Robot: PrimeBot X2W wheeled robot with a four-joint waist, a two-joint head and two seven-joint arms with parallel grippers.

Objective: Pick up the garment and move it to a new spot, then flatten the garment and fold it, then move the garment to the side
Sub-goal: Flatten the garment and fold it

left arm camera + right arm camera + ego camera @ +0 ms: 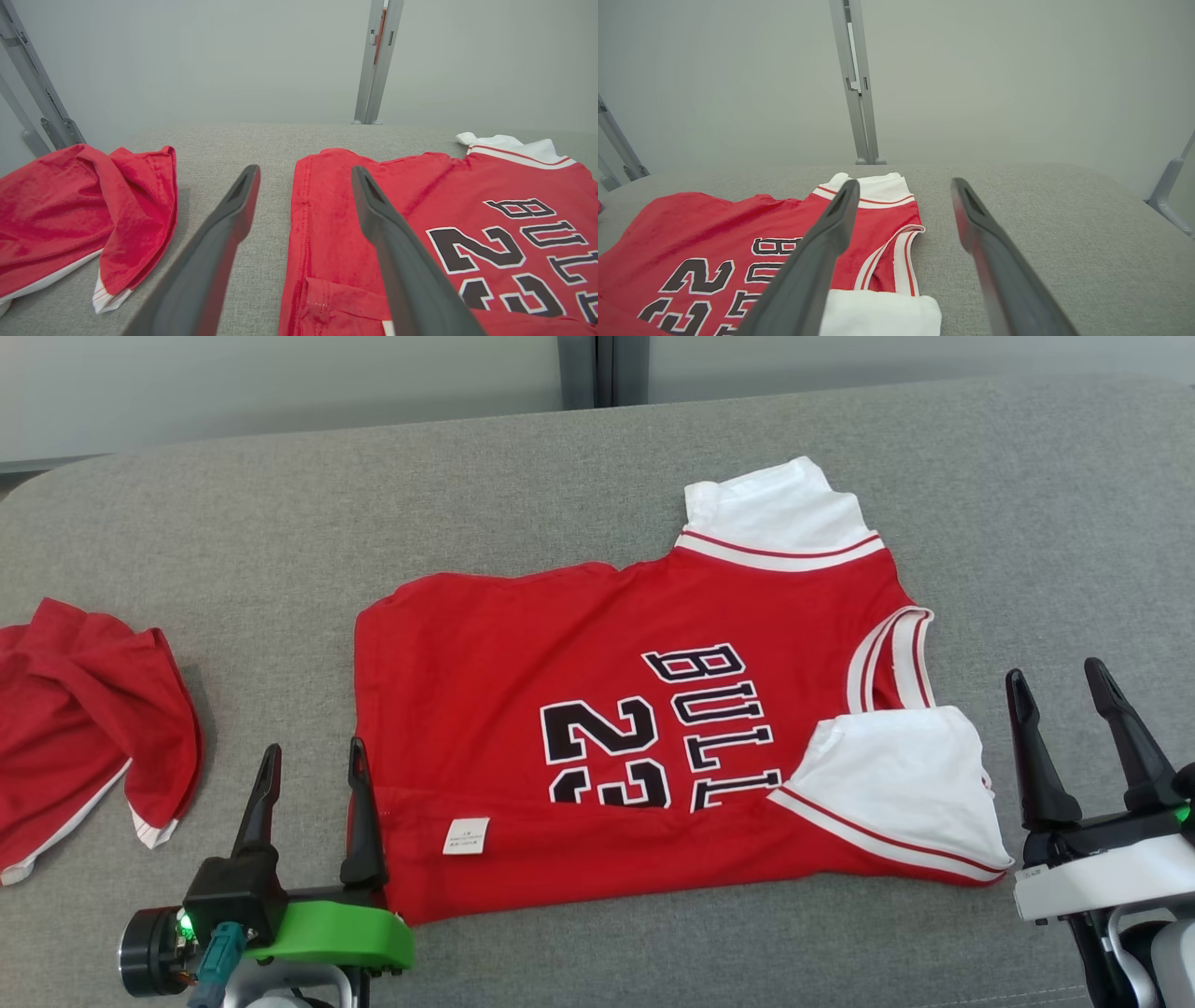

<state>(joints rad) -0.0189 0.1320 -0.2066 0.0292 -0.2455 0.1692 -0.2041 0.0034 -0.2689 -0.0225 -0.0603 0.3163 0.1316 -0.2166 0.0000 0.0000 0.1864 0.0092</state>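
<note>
A red jersey (pixel 597 709) with white sleeves, black "23" and "BULL" lettering lies spread on the grey cushion, its near edge folded up so a small white label (pixel 466 835) shows. The same jersey (pixel 420 233) fills the right of the left wrist view and appears as the jersey (pixel 714 242) at the lower left of the right wrist view. My left gripper (pixel 314 756) stands open at the jersey's near left corner, one finger over the hem. My right gripper (pixel 1060 677) is open just right of the near white sleeve (pixel 896 784), holding nothing.
A second red garment (pixel 84 719) with white trim lies crumpled at the left of the cushion, also seen as a red heap (pixel 79 214). The grey cushion (pixel 280 523) runs to a pale wall with a metal post (pixel 857 93) behind.
</note>
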